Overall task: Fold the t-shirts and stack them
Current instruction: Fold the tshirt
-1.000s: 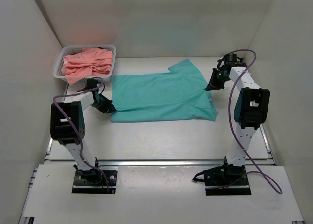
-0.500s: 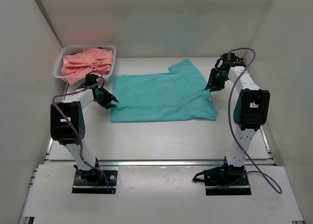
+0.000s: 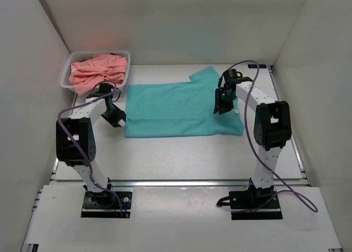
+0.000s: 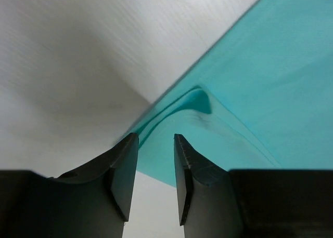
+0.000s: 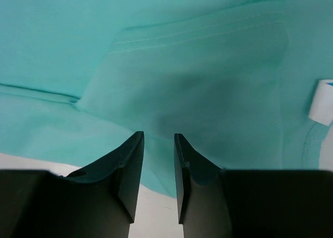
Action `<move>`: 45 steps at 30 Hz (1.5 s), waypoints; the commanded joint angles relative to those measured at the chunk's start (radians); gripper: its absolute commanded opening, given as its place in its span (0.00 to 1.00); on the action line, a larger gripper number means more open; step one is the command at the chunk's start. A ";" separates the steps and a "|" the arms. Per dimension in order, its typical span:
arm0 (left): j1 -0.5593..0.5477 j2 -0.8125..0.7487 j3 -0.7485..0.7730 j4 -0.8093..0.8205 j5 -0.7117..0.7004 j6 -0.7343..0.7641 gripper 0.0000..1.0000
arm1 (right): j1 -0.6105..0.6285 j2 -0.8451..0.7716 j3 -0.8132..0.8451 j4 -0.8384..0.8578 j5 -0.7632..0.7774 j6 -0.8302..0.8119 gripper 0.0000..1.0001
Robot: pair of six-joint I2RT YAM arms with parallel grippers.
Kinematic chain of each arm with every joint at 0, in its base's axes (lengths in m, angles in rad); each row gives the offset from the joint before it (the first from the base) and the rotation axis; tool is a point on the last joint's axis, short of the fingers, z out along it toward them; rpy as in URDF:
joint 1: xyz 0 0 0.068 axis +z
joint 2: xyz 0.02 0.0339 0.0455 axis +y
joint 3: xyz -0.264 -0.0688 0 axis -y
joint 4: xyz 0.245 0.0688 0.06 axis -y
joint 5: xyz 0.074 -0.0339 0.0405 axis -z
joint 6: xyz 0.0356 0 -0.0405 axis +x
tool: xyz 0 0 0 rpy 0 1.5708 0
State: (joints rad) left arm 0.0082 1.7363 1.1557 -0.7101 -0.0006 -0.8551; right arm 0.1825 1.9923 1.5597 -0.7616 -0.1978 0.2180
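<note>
Parted and empty, one at each end

The left fingers (image 3: 117, 119) stand apart at the layered left corner of the teal t-shirt (image 3: 176, 111). The right fingers (image 3: 220, 105) hover apart over its sleeve end, gripping nothing. The cloth looks light and limp (it will sag), so pinch hems or corners. It lies flat mid-desk (image 3: 181, 153) with open room in front; the pink t-shirts (image 3: 98, 70) sit in the basket (image 3: 125, 56).

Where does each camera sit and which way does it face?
Top external: above, behind the bases, looking down on table, left arm, right arm, teal shirt, basket.
Left wrist: on left arm, looking past left gripper at the shirt's folded edge.
Right wrist: on right arm, past right gripper at shirt and white label.
All three show the teal shirt.
</note>
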 commanded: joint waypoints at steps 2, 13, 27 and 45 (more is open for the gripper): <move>-0.121 -0.047 0.130 -0.040 -0.136 0.037 0.45 | -0.009 -0.046 -0.047 0.036 0.092 0.012 0.27; -0.225 0.035 -0.025 0.083 -0.141 0.004 0.44 | 0.009 -0.075 -0.219 0.061 0.107 0.021 0.42; -0.225 -0.187 -0.365 -0.012 -0.052 0.065 0.42 | 0.072 -0.273 -0.526 -0.028 0.034 0.119 0.42; -0.195 -0.503 -0.490 -0.138 0.008 0.064 0.41 | 0.072 -0.385 -0.566 -0.154 0.011 0.086 0.43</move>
State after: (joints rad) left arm -0.1982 1.2739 0.6170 -0.8051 -0.0082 -0.8001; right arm 0.2623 1.6329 0.9279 -0.8894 -0.2157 0.3145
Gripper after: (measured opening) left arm 0.408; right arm 0.429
